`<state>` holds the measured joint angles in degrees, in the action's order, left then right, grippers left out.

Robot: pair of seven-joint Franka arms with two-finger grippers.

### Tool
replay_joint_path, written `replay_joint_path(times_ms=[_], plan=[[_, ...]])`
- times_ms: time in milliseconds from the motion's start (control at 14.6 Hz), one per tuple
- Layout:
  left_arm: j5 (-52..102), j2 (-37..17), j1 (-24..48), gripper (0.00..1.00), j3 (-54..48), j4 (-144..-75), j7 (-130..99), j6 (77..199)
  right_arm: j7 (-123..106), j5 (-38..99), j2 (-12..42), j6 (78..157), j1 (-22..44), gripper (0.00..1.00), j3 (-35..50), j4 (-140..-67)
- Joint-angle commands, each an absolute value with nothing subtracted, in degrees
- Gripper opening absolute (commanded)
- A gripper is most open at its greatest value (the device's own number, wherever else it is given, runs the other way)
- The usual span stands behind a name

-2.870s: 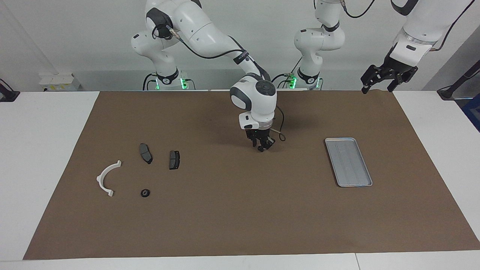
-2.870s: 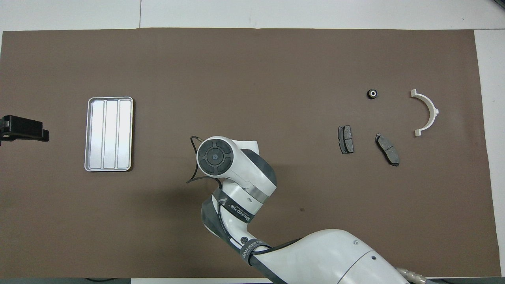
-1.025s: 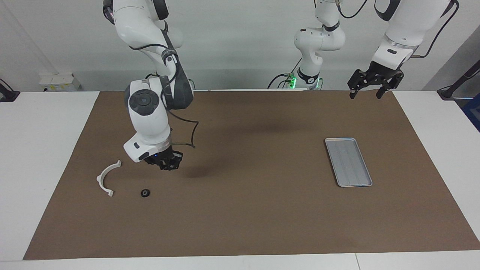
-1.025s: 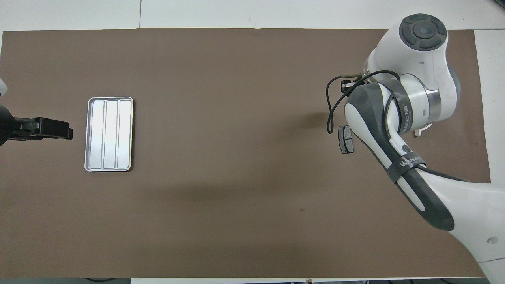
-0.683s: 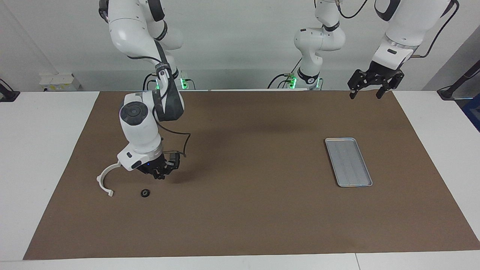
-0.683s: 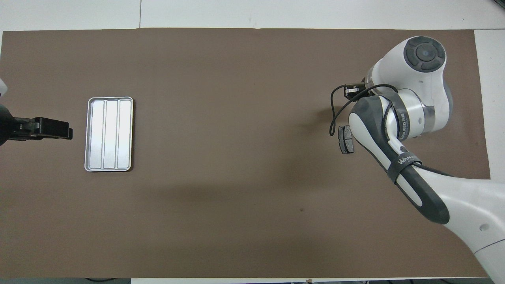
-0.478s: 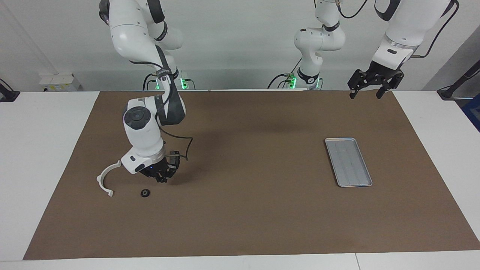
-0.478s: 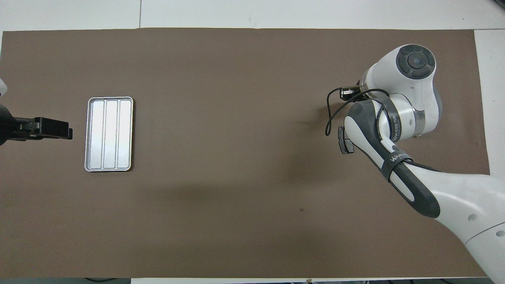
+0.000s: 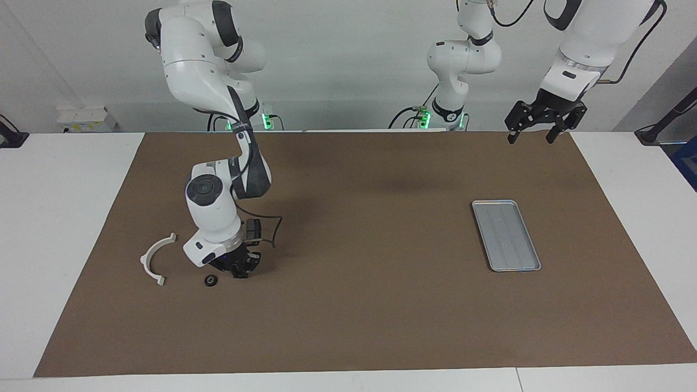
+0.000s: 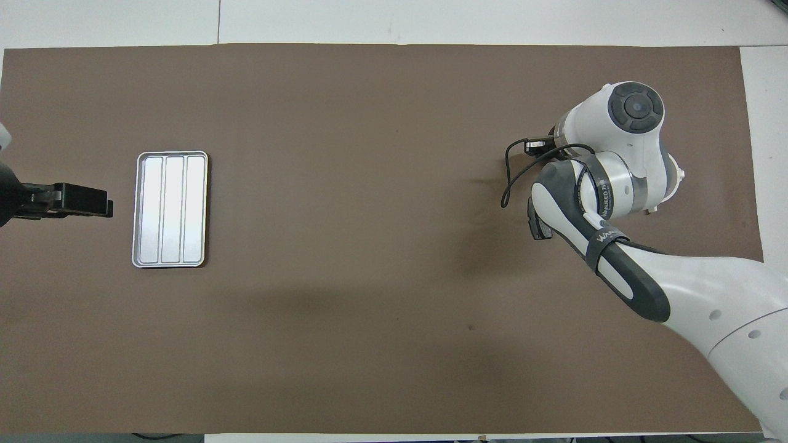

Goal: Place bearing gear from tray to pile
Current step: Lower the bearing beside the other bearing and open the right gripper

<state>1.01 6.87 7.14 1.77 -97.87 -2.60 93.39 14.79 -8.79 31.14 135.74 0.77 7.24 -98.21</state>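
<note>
A small black bearing gear [image 9: 210, 280] lies on the brown mat beside the white semicircular bracket [image 9: 154, 256] of the pile. My right gripper [image 9: 238, 270] hangs low over the mat right next to that gear, fingertips partly open; whether they pinch anything is hidden. The right arm covers most of the pile from above, leaving one dark brake pad's edge [image 10: 535, 226] and the bracket's tip [image 10: 678, 175] showing. The silver tray [image 9: 493, 203] [image 10: 140, 209] sits bare at the left arm's end. My left gripper [image 9: 531, 136] [image 10: 92, 202] waits open, raised beside the tray.
The brown mat [image 9: 359, 305] covers most of the white table [image 9: 60, 228]. A black cable [image 9: 270, 231] loops from the right wrist beside the gripper.
The right arm has swung from the table's middle to the pile and come down beside the gear on the mat. The left arm has stayed still over the last second.
</note>
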Motion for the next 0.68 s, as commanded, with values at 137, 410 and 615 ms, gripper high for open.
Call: replay_joint_path(times_ms=[137, 410, 615], plan=[[0.8, 8.7, 7.3, 1.00, 2.0, -99.9, -2.9, 94.2, 13.4, -7.8, 30.9, 136.7, -0.4, 1.00, 8.1, -98.8], [0.8, 8.7, 7.3, 1.00, 2.0, -99.9, -2.9, 94.2, 13.4, -7.8, 28.9, 135.4, -0.4, 1.00, 8.0, -98.8], [0.8, 8.7, 7.3, 1.00, 1.9, -99.9, -2.9, 94.2, 13.0, -7.8, 27.0, 133.2, -0.4, 1.00, 8.1, -98.7]])
